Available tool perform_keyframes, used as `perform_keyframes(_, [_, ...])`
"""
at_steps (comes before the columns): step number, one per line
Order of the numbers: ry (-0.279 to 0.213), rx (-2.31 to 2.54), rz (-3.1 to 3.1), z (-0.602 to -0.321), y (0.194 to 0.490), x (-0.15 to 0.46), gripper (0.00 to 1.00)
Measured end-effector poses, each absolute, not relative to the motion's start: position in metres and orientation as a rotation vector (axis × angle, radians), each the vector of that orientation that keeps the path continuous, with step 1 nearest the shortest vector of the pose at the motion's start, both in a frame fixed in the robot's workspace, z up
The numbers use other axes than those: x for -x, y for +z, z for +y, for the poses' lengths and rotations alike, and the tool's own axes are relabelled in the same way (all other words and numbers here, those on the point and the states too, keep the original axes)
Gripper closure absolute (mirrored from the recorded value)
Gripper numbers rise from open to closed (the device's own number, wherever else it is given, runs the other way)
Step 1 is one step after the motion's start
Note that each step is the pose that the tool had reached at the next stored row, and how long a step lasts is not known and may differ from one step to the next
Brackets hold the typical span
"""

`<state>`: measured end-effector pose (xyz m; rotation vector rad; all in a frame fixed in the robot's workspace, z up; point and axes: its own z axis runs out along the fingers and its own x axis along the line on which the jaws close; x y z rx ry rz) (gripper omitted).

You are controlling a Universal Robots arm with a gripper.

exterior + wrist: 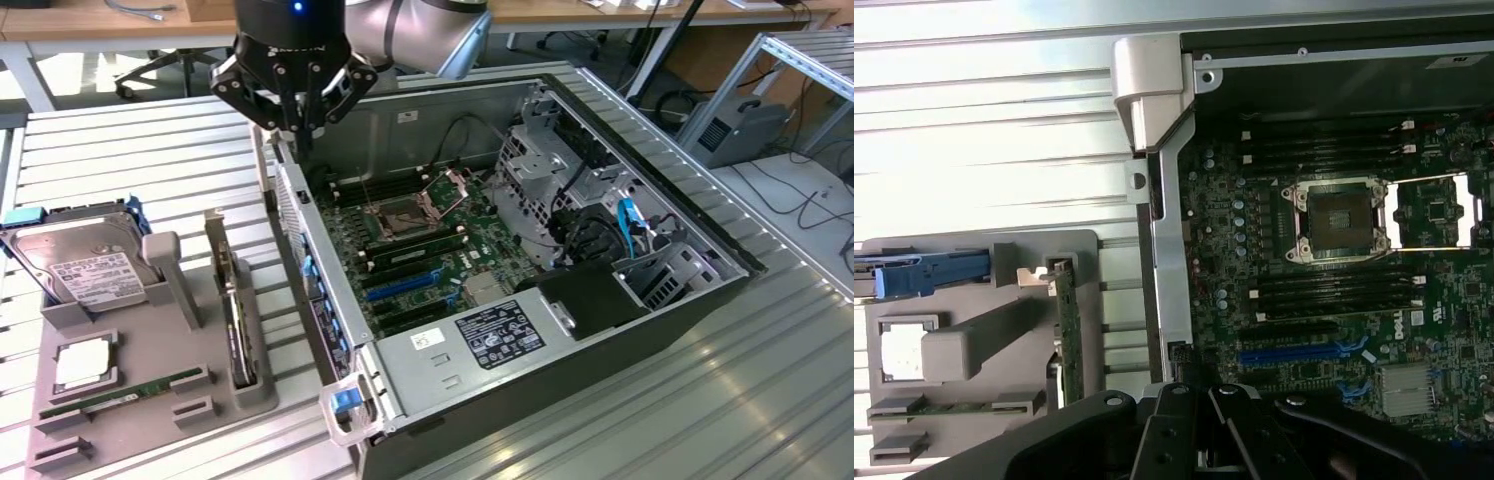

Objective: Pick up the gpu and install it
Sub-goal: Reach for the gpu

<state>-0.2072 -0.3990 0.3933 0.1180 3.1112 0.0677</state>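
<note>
Where the ribbed metal counter (747,400) comes closest in the exterior view, a grey parts tray (140,440) lies on that view's left, just beside the open computer case (601,350). At the tray's near end a thin green RAM stick (120,393) stands on its long edge in its slot, with a square processor chip (83,365) in a pocket just behind it. The gpu (238,330) stands on its long edge in a slot along the side of the tray nearest the case, with its silver bracket (214,240) at the far end. In the wrist view the gpu (1066,330) appears as a narrow green strip held upright in the same holder. Farther back on the tray, a silver hard drive (83,268) with a white label sits in its cradle.

The case lies on its side with the panel off. Its near end holds the power supply (501,335), which has a labelled face. Past that lies the motherboard (441,250), with blue expansion slots (400,288) and an open processor socket (400,215). A metal drive cage (541,165) stands on the exterior view's right.

At the case's far corner, on the exterior view's left, the claw (302,130) hangs over the rear wall. Its fingers are drawn together and hold nothing, well apart from the gpu. Beyond it stand wooden desks (107,20).
</note>
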Motion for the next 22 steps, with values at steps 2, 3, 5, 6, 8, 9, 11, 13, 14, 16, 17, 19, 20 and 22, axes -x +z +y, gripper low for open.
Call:
perform_keyframes(2, [0.068,-0.118,3.111,-0.399,0.3933,0.208,0.89])
perform_keyframes(3, [0.068,-0.118,3.111,-0.399,0.3933,0.2084,0.89])
perform_keyframes(5, [0.068,-0.118,3.111,-0.399,0.3933,0.2093,0.89])
perform_keyframes(6, [0.068,-0.118,3.111,-0.399,0.3933,0.2097,0.89])
perform_keyframes(8, [0.068,-0.118,3.111,-0.3991,0.3933,0.2103,0.89])
perform_keyframes(9, [0.068,-0.118,3.111,-0.3991,0.3933,0.2107,0.89])
perform_keyframes(11, [0.068,-0.118,3.111,-0.399,0.3933,0.2114,0.89])
perform_keyframes(13, [0.068,-0.118,3.111,-0.3991,0.3933,0.2119,0.89])
perform_keyframes(14, [0.068,-0.118,3.111,-0.3991,0.3933,0.2121,0.89])
perform_keyframes(16, [0.068,-0.118,3.111,-0.3991,0.3933,0.2127,0.89])
perform_keyframes(17, [0.068,-0.118,3.111,-0.3991,0.3933,0.213,0.89])
perform_keyframes(19, [0.068,-0.118,3.111,-0.3991,0.3933,0.2135,0.89])
perform_keyframes(20, [0.068,-0.118,3.111,-0.3991,0.3933,0.2138,0.89])
perform_keyframes(22, [0.068,-0.118,3.111,-0.3991,0.3933,0.2145,0.89])
